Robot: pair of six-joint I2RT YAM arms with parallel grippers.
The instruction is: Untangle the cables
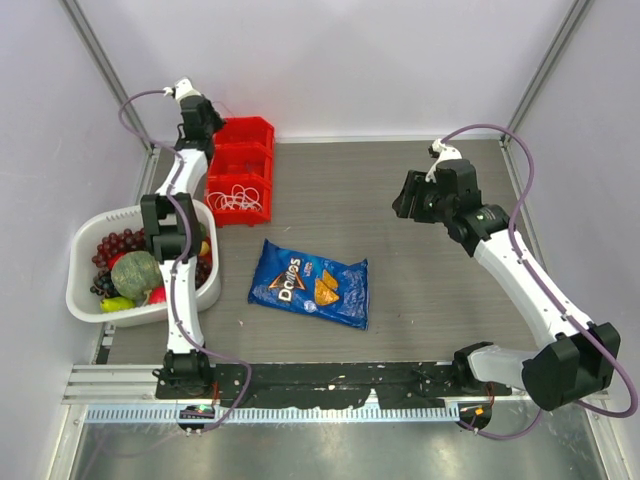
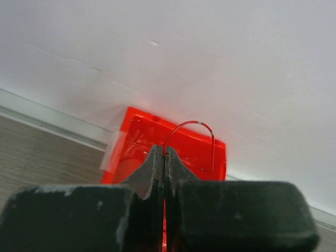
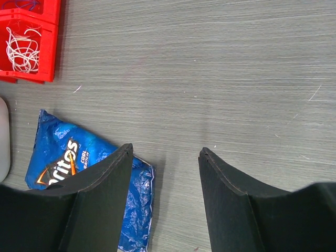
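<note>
L gripper (image 2: 160,153) is pressed shut, a thin red cable (image 2: 195,123) pinched at its tips and arcing over the red bin (image 2: 142,136). The fingers hide the bin's near part. White cables (image 1: 238,197) lie coiled in the bin's nearest compartment. A bluish cable (image 3: 23,4) is cut off at the frame top. R gripper (image 3: 165,149) is part open and holds nothing, well apart from the bin over the table (image 1: 430,290). Its finger partly covers the chip bag (image 1: 310,283).

Blue chip bag (image 1: 310,285) lying flat at the centre of the grey table (image 1: 430,300); red bins (image 1: 250,130) in a row at the far left. White basket (image 1: 82,262) at the left edge, holding grapes (image 1: 118,245) and other fruit.
</note>
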